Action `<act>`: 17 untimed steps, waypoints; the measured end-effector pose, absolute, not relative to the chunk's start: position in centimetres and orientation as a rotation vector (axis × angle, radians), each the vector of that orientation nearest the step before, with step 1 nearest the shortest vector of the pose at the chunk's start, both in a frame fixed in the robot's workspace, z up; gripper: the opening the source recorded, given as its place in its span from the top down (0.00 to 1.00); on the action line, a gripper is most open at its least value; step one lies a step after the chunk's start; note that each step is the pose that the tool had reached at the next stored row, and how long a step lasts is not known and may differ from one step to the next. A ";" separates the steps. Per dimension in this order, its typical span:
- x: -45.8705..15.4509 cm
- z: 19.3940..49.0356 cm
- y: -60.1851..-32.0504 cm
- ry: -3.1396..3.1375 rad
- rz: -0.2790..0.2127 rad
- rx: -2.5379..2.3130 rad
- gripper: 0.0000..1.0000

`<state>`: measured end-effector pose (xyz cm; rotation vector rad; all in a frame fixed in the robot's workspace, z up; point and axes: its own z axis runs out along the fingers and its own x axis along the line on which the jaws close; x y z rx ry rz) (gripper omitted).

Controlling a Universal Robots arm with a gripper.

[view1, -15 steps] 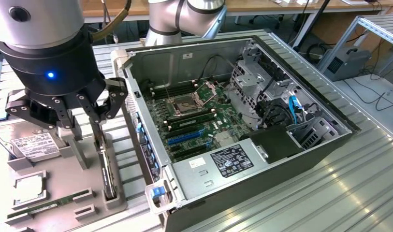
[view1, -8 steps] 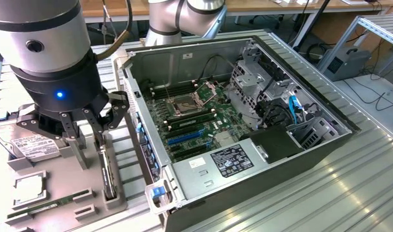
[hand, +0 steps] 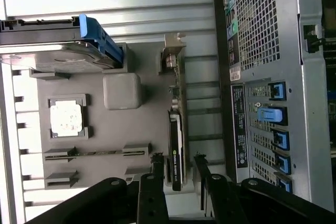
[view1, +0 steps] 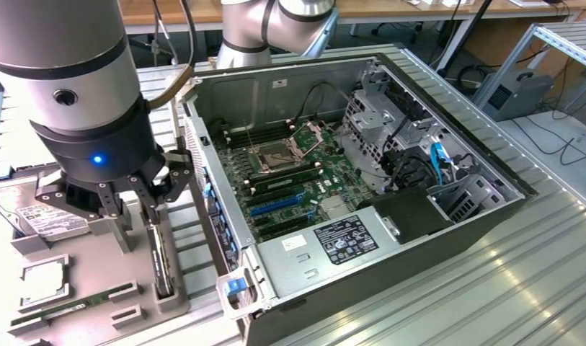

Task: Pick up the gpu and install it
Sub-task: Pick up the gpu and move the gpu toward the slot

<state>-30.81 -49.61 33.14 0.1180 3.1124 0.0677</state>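
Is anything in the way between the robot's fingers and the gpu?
Nothing visible is. The gpu stands on edge in the gray holder tray, and the gripper has its open fingers on either side of it, with just bare gaps between.

Ribbed metal table [view1: 543,274] (tray [view1: 86,277], computer case [view1: 408,281])

Inspector: Exterior view?
Technician: High, angled down into the open computer case [view1: 264,94], the arm [view1: 71,86] close in front.
Inspector: Wrist view?
Technician: Straight down, close over the grey parts holder [hand: 105,129]. Both share holder and adjoining case wall.
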 end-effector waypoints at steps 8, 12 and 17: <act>-30.8 31.9 -49.6 3.113 0.068 0.118 0.64; -30.8 31.9 -49.6 3.112 0.068 0.118 0.64; -30.8 31.2 -49.6 3.112 0.068 0.118 0.64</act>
